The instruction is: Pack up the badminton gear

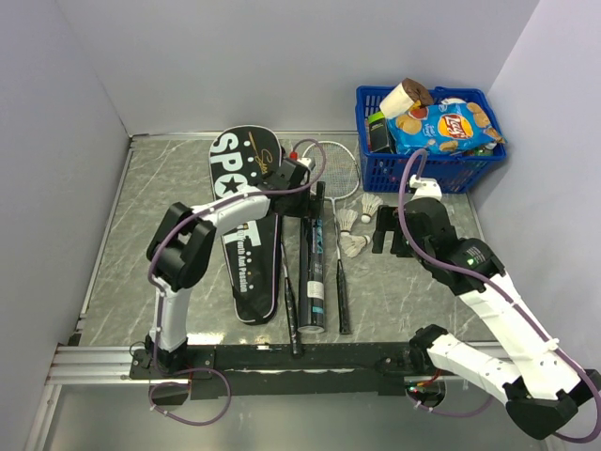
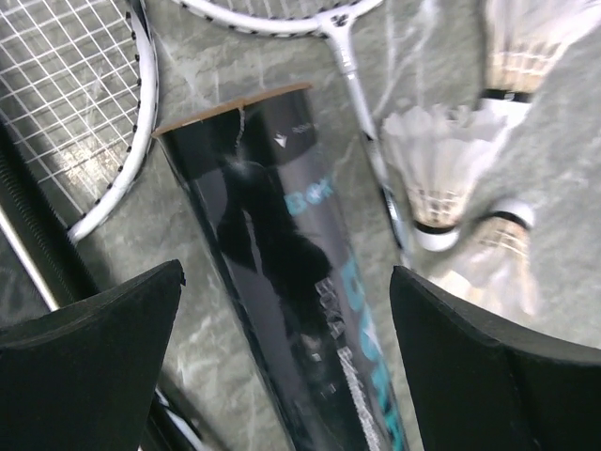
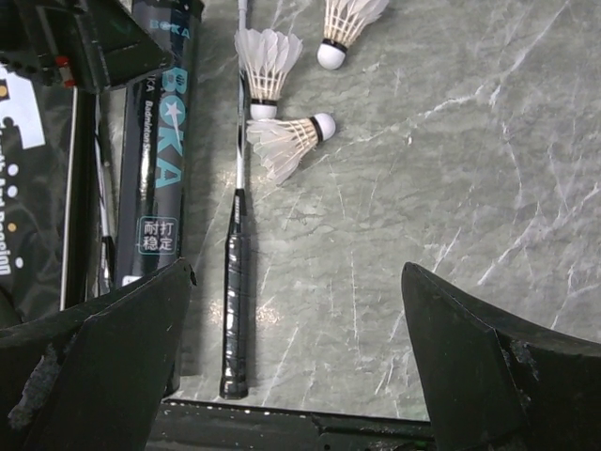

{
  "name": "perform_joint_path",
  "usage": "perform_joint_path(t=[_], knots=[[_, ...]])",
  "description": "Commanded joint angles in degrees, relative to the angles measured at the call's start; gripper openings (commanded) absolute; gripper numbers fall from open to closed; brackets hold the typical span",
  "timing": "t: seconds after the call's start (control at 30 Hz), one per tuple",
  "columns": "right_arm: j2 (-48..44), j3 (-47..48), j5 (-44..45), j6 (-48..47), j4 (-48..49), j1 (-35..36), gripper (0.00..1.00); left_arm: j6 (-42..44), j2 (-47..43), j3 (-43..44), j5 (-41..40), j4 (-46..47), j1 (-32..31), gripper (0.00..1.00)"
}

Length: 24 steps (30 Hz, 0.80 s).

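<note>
gear lies spread over the grey marbled table (image 1: 131, 244). the black tube (image 1: 313, 272) with teal print lies lengthwise, running from near to far, just right of the black racket-shaped cover (image 1: 246, 225), which lies flat with its wide end at the far side. the two rackets (image 1: 343, 301) flank the tube, black handles toward the near edge; the left one's handle (image 1: 291, 324) lies between cover and tube, and the right one's silver head reaches toward the blue basket (image 1: 427, 174) of snack packets (image 1: 441, 127) in the far right corner. three white shuttlecocks (image 1: 348, 220) lie in a loose cluster just right of the right racket's shaft, apart from the tube.

the left gripper (image 1: 305, 178) hangs over the far end of the tube, fingers spread wide; in its wrist view the gripper (image 2: 286, 282) has one finger on each side of the tube, pinching nothing, and i cannot tell whether it touches. the right gripper (image 1: 390, 240) sits just right of the shuttlecocks, also spread wide and holding nothing; its wrist view shows the gripper (image 3: 299, 282) over bare table beside the right racket's handle (image 3: 235, 310).
</note>
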Motion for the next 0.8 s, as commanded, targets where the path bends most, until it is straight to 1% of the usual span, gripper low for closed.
perform_joint_path(t=[0.0,0.2,0.27,0.5,0.57,0.6,0.67,0.7,0.77], knots=[[-1.0,-0.8,-0.3,-0.1,0.8,-0.3,1.00,1.2,3.4,3.2,-2.5,-2.0,0.0,0.96],[-1.3,-2.3,-1.2,0.2,1.5,-0.2,1.00,2.6,6.5,5.0,-2.9,-3.2,-1.1,0.96],[-1.5,-2.6,-1.3,0.2,1.6,-0.2,1.00,3.0,7.1,5.6,-5.3,-3.5,-2.1,0.96],[-2.1,-3.4,-1.6,0.1,1.7,-0.2,1.00,3.8,8.2,6.6,-6.8,-5.0,-3.2,0.98],[-2.5,-3.7,-1.7,0.1,1.8,-0.3,1.00,3.8,8.3,6.9,-7.3,-5.5,-3.3,0.89],[-2.6,-3.9,-1.6,0.1,1.7,-0.2,1.00,3.8,8.3,7.0,-7.4,-5.7,-3.2,0.81],[-2.6,-3.9,-1.7,0.2,1.7,-0.2,1.00,3.8,8.1,7.6,-7.4,-6.5,-3.2,0.72],[-2.8,-3.9,-1.7,0.2,1.7,-0.3,1.00,3.8,7.9,7.8,-7.2,-6.7,-3.3,0.63],[-2.9,-4.0,-1.7,0.3,1.7,-0.3,1.00,3.9,7.2,8.5,-7.2,-6.9,-3.4,0.51]])
